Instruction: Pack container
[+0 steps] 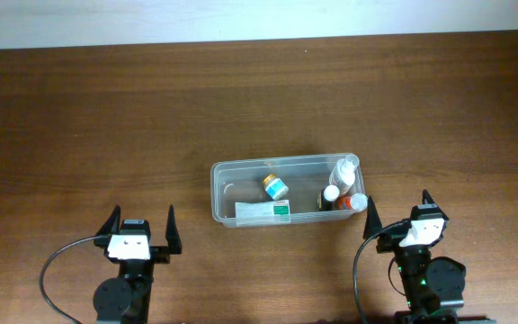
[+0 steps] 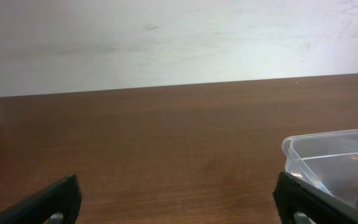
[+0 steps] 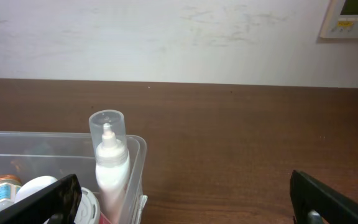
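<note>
My left gripper (image 1: 143, 212) sits at the 7 o'clock edge of the brown wooden table (image 1: 106, 117), its jaws spread wide with nothing between them. My right gripper (image 1: 397, 203) sits at the 5 o'clock edge, spread just as wide and empty too.

The clear plastic rectangular container with rounded corners (image 1: 268, 163) rests near the middle of the table, at about 2 o'clock from my left gripper and 10 o'clock from my right.

Inside it, a small jar with a gold lid and teal label (image 1: 274, 186) lies on its side near the centre. A white tube with a green end (image 1: 263, 210) lies flat along the 6 o'clock wall. Three bottles crowd the 3 o'clock end:
- a white spray bottle under a clear cap (image 1: 343, 169)
- a dark bottle with a white cap (image 1: 330, 196)
- an orange bottle (image 1: 356, 202) with a white cap

The left finger (image 1: 370, 220) of my right gripper is just beside the container's near corner (I cannot tell whether it touches). In my right wrist view that finger covers part of the bottles.

The spray bottle stands upright against the end wall. Beyond the table is a pale wall with a white panel (image 3: 350, 15) at 1 o'clock.
</note>
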